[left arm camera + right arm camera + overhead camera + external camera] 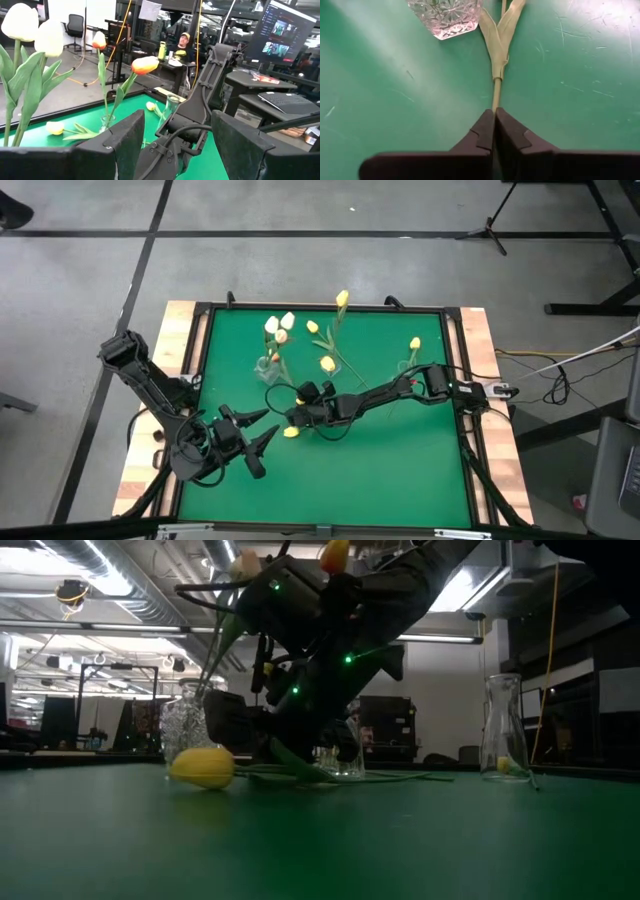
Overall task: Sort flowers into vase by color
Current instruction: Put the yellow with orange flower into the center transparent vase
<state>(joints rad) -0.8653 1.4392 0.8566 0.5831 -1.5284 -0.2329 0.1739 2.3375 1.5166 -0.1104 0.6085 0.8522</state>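
Your right gripper (494, 131) is pinched tight on the stem of a yellow tulip (291, 432) lying mid-mat, bud toward nine o'clock. Your left gripper (262, 430) waits spread wide at eight o'clock.

**Grey floor, dim workshop beyond the table**

Seen from above, the floor (300, 205) is grey concrete crossed by dark lines, with a tripod foot (490, 225) far right. Behind the table, long ceiling lights (90, 580) glow over a dark hall. A person (182, 42) sits at a cluttered desk (175, 64) — a lit monitor (285, 30) and an office chair (75, 24) stand nearby.
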